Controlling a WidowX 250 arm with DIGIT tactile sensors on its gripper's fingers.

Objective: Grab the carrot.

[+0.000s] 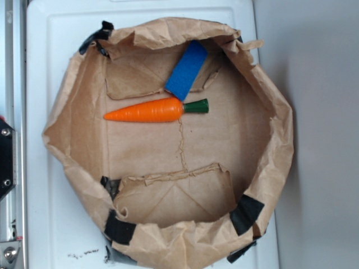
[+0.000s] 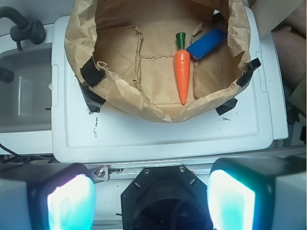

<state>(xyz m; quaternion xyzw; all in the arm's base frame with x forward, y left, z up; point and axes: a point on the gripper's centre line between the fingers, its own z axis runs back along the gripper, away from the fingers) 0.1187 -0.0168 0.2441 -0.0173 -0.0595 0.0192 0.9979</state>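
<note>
The orange carrot (image 1: 149,111) with its dark green stem cap lies flat inside a crumpled brown paper bag (image 1: 263,185), stem pointing right in the exterior view. In the wrist view the carrot (image 2: 182,74) lies far ahead, tip toward me. My gripper (image 2: 151,201) does not show in the exterior view. In the wrist view it hangs high above the robot's base, well short of the bag, with its two glowing pads (image 2: 70,203) wide apart and nothing between them.
A blue rectangular block (image 1: 186,70) leans against the bag's wall, touching the carrot near its stem. The bag sits on a white tray-like lid (image 1: 50,50). Left of the lid in the wrist view stands a grey sink (image 2: 24,96).
</note>
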